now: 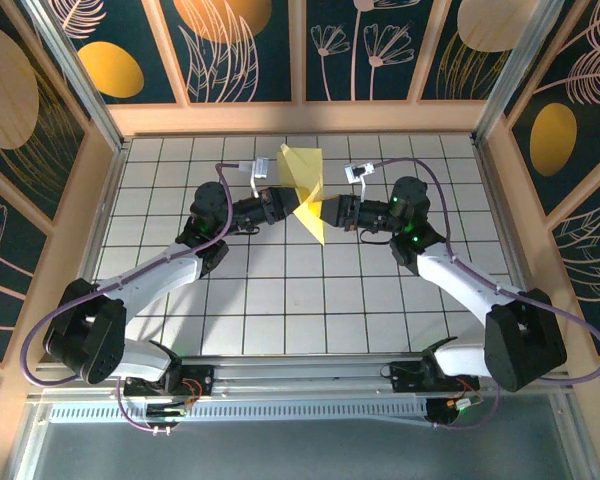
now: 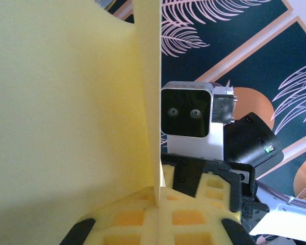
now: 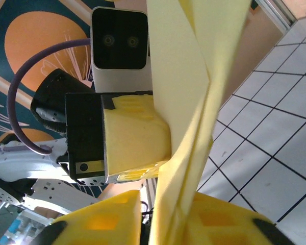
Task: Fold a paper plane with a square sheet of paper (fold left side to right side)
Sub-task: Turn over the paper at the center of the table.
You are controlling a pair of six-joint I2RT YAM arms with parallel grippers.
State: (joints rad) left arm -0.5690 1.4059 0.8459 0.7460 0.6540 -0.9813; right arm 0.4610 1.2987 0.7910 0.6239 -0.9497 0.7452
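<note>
Paper plane (image 1: 302, 178) upright in midair, clamped in left jaws and right jaws

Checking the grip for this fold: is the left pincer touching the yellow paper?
Touching. The left wrist view shows the yellow paper running down into the seam between the closed fingers of the left pincer, pinched there.

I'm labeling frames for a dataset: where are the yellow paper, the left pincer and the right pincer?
yellow paper (image 1: 302, 168), top view, its upper flap
left pincer (image 1: 291, 207), top view, midway between fingertips
right pincer (image 1: 329, 212), top view, midway between fingertips
</note>
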